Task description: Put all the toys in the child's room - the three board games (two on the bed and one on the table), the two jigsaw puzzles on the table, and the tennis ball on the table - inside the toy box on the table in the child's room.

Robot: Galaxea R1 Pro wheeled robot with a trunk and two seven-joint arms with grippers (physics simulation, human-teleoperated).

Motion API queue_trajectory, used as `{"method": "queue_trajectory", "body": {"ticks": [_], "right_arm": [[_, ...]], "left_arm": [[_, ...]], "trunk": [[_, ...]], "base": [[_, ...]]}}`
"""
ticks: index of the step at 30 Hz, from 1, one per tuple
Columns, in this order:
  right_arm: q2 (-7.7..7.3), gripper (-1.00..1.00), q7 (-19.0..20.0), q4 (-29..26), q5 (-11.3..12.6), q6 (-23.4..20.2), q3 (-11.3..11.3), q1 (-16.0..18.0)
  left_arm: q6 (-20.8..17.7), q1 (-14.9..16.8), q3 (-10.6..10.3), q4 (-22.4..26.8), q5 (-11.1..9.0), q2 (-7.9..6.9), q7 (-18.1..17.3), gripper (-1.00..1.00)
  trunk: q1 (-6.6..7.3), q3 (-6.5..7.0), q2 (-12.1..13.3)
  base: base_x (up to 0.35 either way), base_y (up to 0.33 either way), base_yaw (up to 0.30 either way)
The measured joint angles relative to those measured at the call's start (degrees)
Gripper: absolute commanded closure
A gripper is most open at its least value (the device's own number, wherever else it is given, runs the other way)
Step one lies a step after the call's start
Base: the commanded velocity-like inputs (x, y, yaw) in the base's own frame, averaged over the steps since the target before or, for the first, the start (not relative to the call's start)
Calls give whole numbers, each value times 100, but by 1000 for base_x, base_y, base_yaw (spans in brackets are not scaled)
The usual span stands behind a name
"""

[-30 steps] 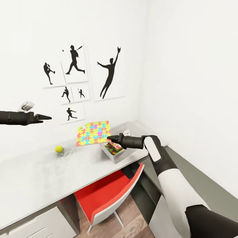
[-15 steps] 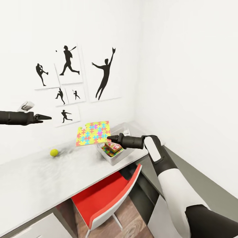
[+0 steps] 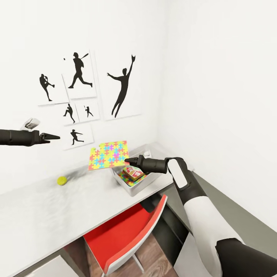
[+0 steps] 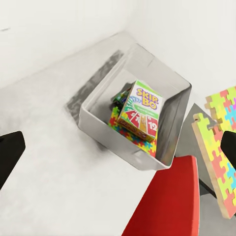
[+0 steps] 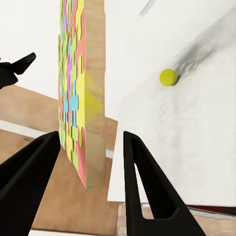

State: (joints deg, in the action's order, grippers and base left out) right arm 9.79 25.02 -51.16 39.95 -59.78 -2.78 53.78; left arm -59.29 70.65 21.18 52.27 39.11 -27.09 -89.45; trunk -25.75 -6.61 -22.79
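My right gripper (image 3: pixel 127 160) is shut on one jigsaw puzzle (image 3: pixel 108 154), held edge-up in the air just left of and above the toy box (image 3: pixel 132 188). From the right wrist, that jigsaw puzzle (image 5: pixel 81 98) stands edge-on between the fingers (image 5: pixel 142 187). The toy box (image 4: pixel 98 130) sits on the table (image 3: pixel 46 215) near the corner. It holds a SKIP-BO board game (image 4: pixel 140 110) lying on a second jigsaw puzzle (image 4: pixel 142 145). The tennis ball (image 3: pixel 61 180) rests on the table by the wall. My left gripper (image 3: pixel 50 136) hangs open, high over the table's left part.
A red chair (image 3: pixel 123 234) is pushed under the table, below the toy box. White walls meet in a corner behind the toy box, with black silhouette pictures (image 3: pixel 123 86) on the left wall. A lower dark grey unit (image 3: pixel 215 192) runs along the right wall.
The whole view has shifted, so the wall pictures, ball and table sit further left in the picture. Both arms keep the same pose, and the puzzle stays in the right gripper.
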Motion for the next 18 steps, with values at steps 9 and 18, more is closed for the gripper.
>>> {"method": "queue_trajectory", "body": {"ticks": [9,18], "right_arm": [[-24,100,1,28,19,-11,12,88],[-238,100,-159,411,-29,-7,343,635]], "left_arm": [[14,-14,0,0,-1,0,0,-100],[25,-15,0,0,2,0,0,-100]], "trunk": [[0,0,0],[0,1,0]], "base": [[1,0,0],[0,0,0]]}}
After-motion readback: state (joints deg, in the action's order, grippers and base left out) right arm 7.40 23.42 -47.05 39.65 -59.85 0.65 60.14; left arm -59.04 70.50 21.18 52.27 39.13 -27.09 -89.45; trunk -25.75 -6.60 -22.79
